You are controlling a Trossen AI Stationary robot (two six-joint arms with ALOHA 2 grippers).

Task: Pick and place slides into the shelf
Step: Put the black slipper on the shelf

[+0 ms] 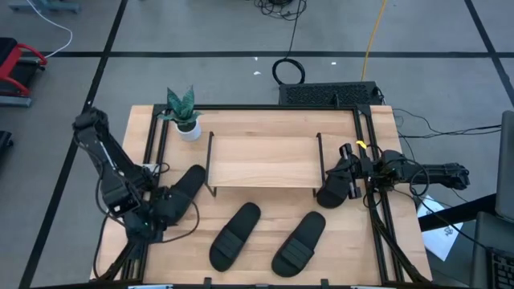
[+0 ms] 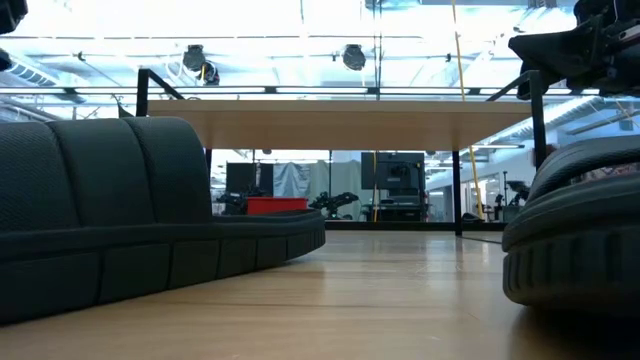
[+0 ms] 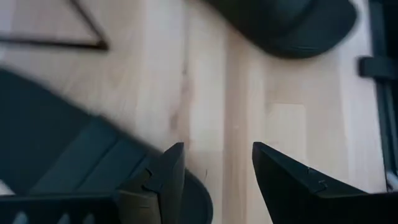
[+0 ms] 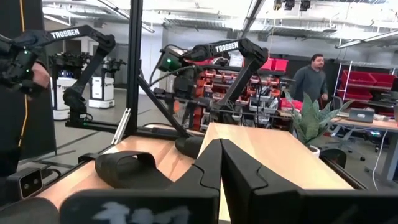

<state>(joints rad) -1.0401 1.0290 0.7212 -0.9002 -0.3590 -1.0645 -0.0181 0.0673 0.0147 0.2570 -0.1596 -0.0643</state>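
High view shows your left gripper [image 1: 151,215] at lower left, jaws partly open over one slide [image 1: 178,197]; right gripper [image 1: 344,183], jaws shut, waits beside the shelf [image 1: 261,160], ready for loading.

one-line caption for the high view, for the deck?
Four black slides lie around the empty shelf; both arms are at the table's sides.
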